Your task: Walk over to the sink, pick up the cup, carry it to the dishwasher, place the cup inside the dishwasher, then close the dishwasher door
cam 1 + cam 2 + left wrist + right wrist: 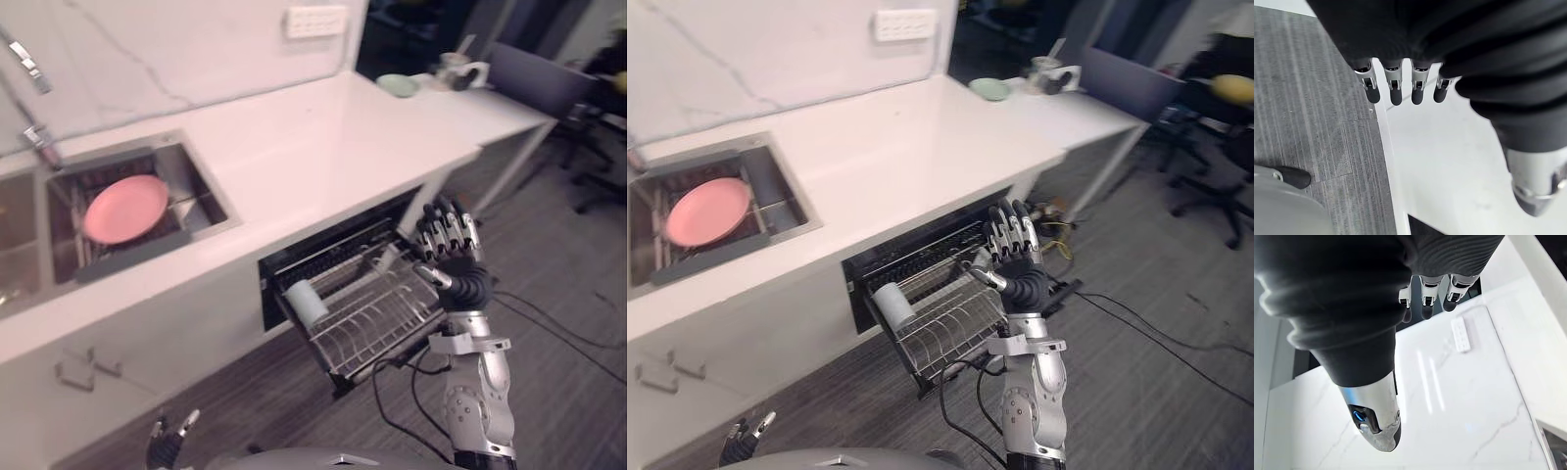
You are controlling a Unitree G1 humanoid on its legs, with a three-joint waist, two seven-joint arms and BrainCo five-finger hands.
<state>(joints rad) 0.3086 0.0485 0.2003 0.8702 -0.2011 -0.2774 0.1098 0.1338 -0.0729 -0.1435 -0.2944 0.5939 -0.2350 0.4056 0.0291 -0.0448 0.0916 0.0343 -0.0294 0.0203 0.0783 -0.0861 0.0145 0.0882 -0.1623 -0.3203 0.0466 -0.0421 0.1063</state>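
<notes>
Cup [306, 302] in dishwasher rack [384, 321], right hand [451, 253] spread

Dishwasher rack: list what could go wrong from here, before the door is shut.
1. The cup seems to lie tilted at the left end of the pulled-out rack. A hard push might roll it or jam it against the opening.
2. The right hand is open, with its fingers raised close to the rack's right side. They could snag in the wires as it pushes.
</notes>
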